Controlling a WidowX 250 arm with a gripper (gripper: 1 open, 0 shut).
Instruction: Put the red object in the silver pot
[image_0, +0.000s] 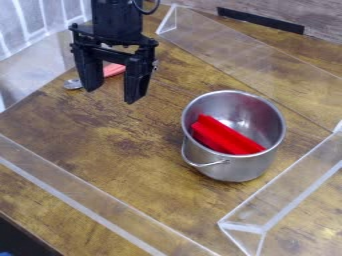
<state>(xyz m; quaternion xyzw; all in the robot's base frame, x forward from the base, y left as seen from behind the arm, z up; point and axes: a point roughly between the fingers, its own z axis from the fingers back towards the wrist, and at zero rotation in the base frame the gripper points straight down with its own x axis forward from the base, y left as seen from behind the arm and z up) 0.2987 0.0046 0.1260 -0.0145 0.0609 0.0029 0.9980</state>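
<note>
Pot (233, 136): bare metal, silver, smooth and glossy, brighter streaks along the wall and rolled rim. Wire handle (209, 162) looked like thin shiny metal too. Block (227, 135) in the pot: plain red plastic by the look of it, smooth faces, soft sheen at most. Tabletop (120, 170): brown wood or wood-look, grain visible, smooth, satin rather than mirror gloss. Side panels (287, 185): clear, see-through plastic by appearance, smooth, with pale, shiny edges. Arm (120, 25) and gripper (110, 85): black, mostly matt, material read as plastic or coated metal, couldn't tell which. Spoon (94, 78): pinkish-red handle looked like smooth plastic, bowl greyish metal, finish too small to judge.
</note>
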